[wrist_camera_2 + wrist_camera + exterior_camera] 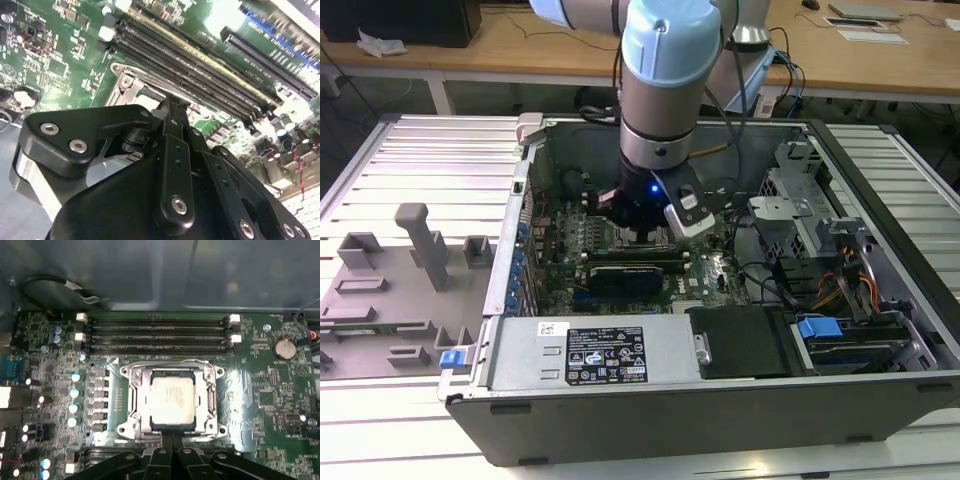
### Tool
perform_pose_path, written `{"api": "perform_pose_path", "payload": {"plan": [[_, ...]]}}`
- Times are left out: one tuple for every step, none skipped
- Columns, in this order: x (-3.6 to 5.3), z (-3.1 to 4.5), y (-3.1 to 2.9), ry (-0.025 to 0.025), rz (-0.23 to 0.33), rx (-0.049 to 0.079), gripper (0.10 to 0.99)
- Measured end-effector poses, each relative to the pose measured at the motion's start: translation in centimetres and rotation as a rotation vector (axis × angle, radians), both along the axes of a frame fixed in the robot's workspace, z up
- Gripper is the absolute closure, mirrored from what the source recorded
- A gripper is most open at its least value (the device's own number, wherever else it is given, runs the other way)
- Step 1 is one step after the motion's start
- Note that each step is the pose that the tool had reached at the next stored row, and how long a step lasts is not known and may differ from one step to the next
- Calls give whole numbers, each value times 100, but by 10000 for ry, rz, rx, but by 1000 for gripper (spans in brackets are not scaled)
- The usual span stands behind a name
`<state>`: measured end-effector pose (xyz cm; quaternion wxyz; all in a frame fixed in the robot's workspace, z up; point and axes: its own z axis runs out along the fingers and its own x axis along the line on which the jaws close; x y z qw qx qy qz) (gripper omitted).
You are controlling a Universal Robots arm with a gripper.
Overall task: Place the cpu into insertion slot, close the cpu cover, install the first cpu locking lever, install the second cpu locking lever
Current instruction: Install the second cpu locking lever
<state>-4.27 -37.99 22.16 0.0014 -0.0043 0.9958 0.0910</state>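
Open computer case (720,400), arm upright, jaws seemingly closed beside cpu cover (172,399).

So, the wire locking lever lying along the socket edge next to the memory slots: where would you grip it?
The locking lever is a thin rod lying flat along the cpu cover, close to the memory slots, so its straight run leaves little room. Probably grip its kinked end by the socket corner, coming straight down, pinching across the wire.
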Motion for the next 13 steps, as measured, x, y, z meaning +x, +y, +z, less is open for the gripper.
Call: {"api": "perform_pose_path", "payload": {"plan": [[2,0,42,0,0,-46,980],[4,0,82,1,0,-78,980],[7,0,155,0,1,-114,980],[8,0,217,0,0,-153,980],[9,8,253,-2,-1,-211,980],[8,34,262,1,0,-278,980],[8,77,271,1,0,-346,980],[9,95,279,-1,1,-410,980],[9,96,280,0,1,-433,980],[9,96,280,0,1,-435,980],[9,96,280,0,1,-436,980],[8,96,280,1,0,-437,980],[8,96,280,0,1,-438,980]]}}
